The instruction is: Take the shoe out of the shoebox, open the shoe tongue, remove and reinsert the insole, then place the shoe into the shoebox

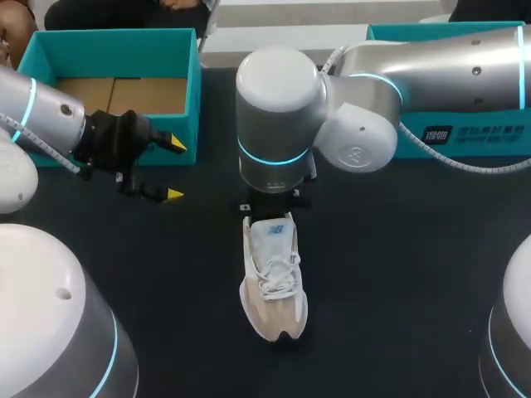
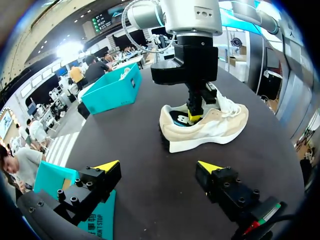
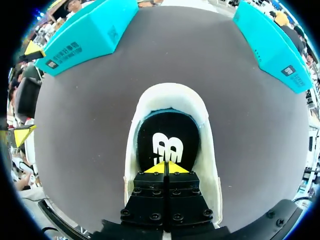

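Observation:
A beige and white shoe (image 1: 275, 286) lies on the dark table, heel toward the far side. In the left wrist view the shoe (image 2: 215, 127) is ahead of my open left gripper (image 2: 159, 167), well apart from it. My right gripper (image 3: 165, 168) points straight down into the heel opening, fingers shut together, tips on the black insole (image 3: 167, 135) with its white logo. From the head view the right wrist hides those fingers. My left gripper (image 1: 174, 169) hovers beside the open teal shoebox (image 1: 192, 99), holding nothing.
A second teal box (image 1: 465, 137) stands at the far right behind my right arm. Both boxes show past the shoe's heel in the right wrist view, the left shoebox (image 3: 82, 37) and the other box (image 3: 270, 45). Bare dark tabletop surrounds the shoe.

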Controlling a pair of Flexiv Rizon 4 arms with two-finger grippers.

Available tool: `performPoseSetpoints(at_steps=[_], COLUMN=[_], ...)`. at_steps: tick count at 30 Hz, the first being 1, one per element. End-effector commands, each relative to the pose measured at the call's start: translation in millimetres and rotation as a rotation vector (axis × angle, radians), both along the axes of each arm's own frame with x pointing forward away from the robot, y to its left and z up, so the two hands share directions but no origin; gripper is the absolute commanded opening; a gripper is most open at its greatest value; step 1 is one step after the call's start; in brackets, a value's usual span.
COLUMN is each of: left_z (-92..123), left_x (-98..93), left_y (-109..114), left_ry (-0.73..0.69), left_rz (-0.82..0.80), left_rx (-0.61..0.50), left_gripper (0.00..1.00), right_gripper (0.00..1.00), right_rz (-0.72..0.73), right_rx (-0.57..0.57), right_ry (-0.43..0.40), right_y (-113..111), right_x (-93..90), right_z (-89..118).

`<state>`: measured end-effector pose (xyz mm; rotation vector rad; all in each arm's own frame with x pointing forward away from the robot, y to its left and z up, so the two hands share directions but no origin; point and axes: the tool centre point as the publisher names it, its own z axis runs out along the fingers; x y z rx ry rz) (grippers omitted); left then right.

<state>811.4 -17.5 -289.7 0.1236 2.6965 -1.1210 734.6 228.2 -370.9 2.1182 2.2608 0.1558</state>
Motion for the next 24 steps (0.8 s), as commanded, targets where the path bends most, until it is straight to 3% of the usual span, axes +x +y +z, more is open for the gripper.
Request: performPoseSetpoints(at_steps=[1, 5, 13, 24], left_z=[0, 0, 0, 0], left_x=[-0.7, -0.7, -0.7, -0.7], left_y=[0, 0, 0, 0], left_ry=[0.0, 0.0, 0.0, 0.0], left_rz=[0.001, 0.001, 0.001, 0.001], left_rx=[0.004, 0.004, 0.004, 0.004], left_gripper=[1.0, 1.0, 1.0, 1.0], right_gripper=[0.0, 0.0, 0.0, 0.0], right_rz=[0.018, 0.021, -0.009, -0.004], right_rx=[-0.022, -0.045, -0.113, -0.1], right_ry=[0.035, 0.041, -0.065, -0.149], right_y=[5, 0, -6, 5], right_x=[4.3, 2.1, 9.6, 42.3], right_z=[-21, -25, 5, -27])
